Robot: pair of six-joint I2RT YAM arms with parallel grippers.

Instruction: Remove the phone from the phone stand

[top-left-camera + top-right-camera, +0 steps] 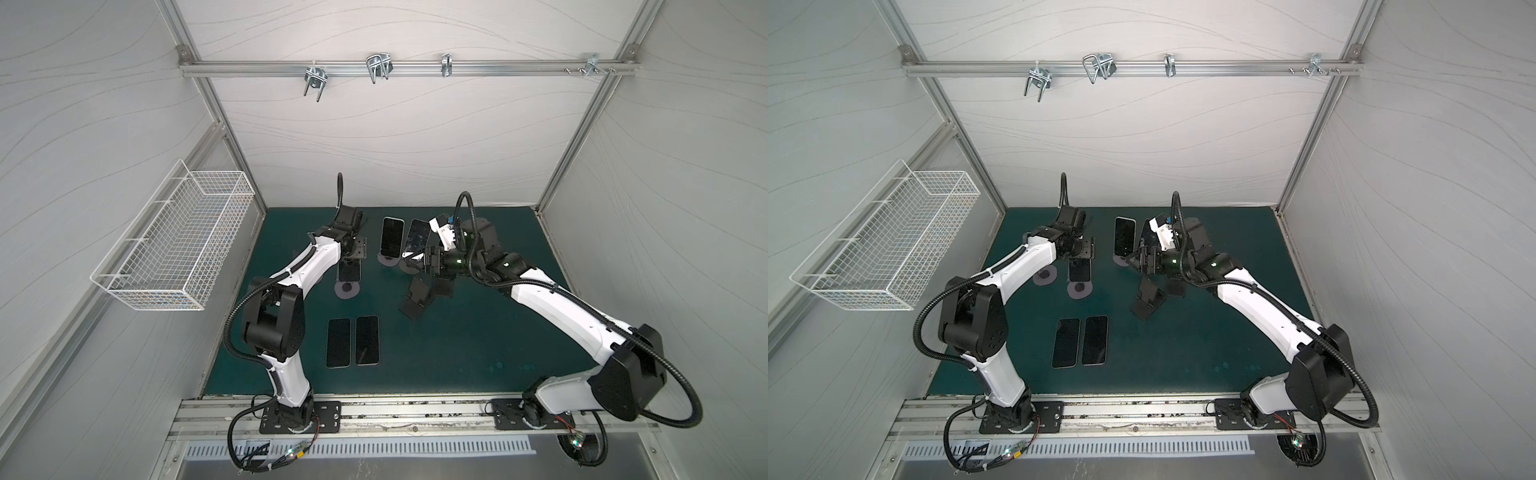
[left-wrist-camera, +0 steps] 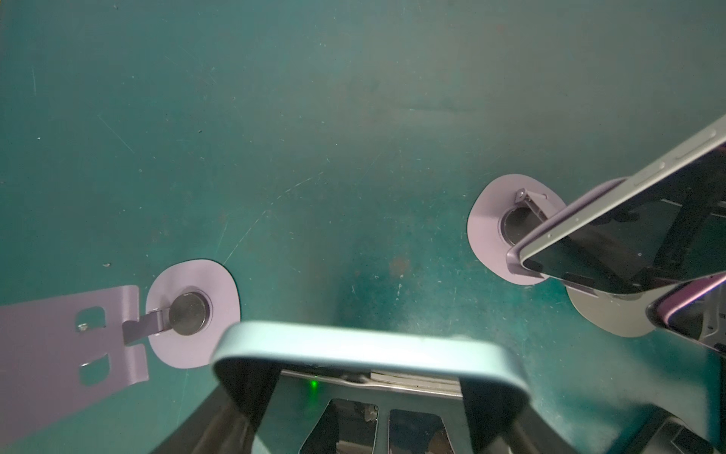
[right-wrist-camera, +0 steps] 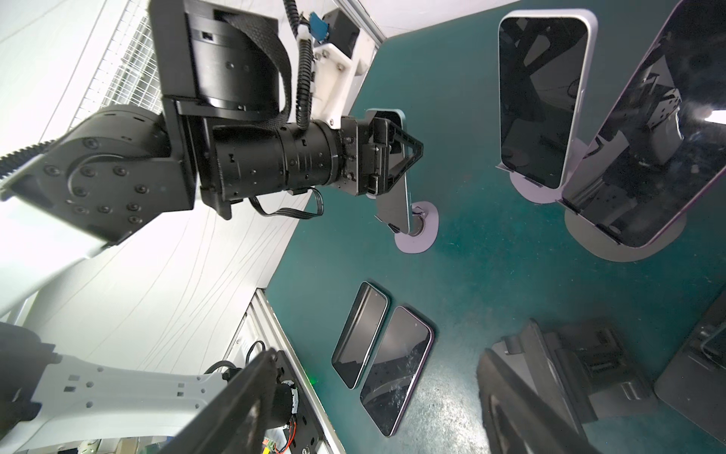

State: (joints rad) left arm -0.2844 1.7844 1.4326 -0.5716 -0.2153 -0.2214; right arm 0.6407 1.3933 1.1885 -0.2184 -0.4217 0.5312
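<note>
L fingers (image 3: pixel 417 146) grip phone (image 3: pixel 393 200), in stand (image 3: pixel 418 238)

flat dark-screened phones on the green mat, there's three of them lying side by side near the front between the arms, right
Not three, only two. Two flat dark-screened phones lie side by side on the green mat near the front between the arms. Both top views show the pair.

Rear-left phone (image 1: pixel 392 237) and rear-right phone (image 1: pixel 417 237) propped side by side, back-centre of desk (image 1: pixel 478 353). Left phone (image 1: pixel 349 272) propped left of them, low stand (image 1: pixel 415 301) just before them. Front phone pair (image 1: pixel 338 343) flat, side by side, front-centre.
</note>
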